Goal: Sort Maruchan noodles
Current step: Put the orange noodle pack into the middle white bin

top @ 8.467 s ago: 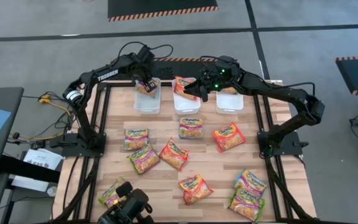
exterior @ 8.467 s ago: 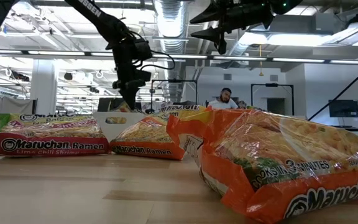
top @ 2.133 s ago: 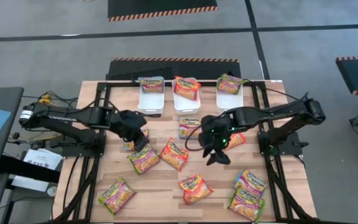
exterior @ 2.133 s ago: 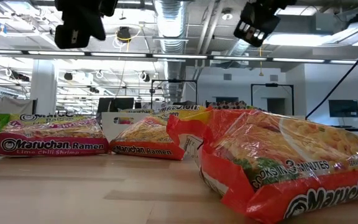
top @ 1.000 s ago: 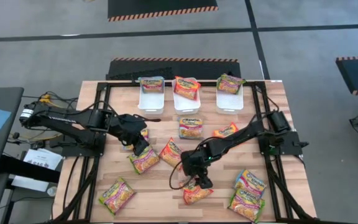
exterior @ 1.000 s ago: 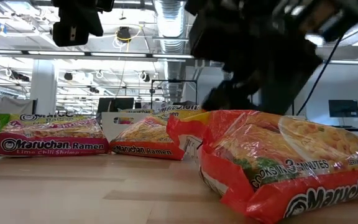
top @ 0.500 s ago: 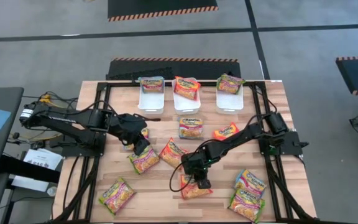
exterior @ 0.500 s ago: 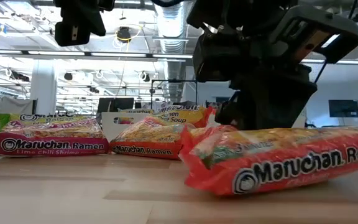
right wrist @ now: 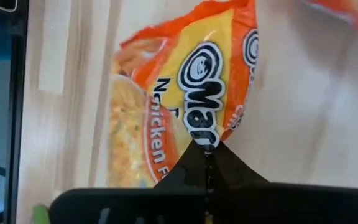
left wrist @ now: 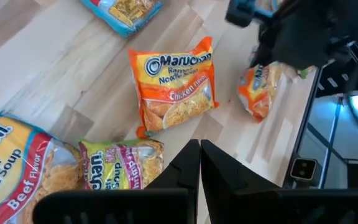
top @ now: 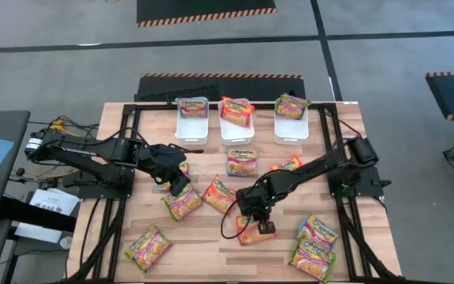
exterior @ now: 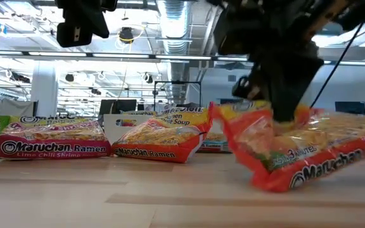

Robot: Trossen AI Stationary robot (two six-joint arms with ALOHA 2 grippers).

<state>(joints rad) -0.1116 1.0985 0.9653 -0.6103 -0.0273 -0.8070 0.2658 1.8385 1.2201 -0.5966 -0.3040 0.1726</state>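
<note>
The right pincer (top: 263,228) is clenched on the edge of an orange chicken packet (top: 252,232), tilting it off the bench (top: 203,241) for sorting into the white bins (top: 237,130); the left pincer (top: 178,184) hovers clenched nearer those bins.

Three white bins (top: 191,128) on wooden table (top: 203,244)

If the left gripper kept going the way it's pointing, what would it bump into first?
Probably the green-pink noodle packet right past the shut left gripper. The orange Chicken packet lies beyond it, though depth is hard to judge.
</note>
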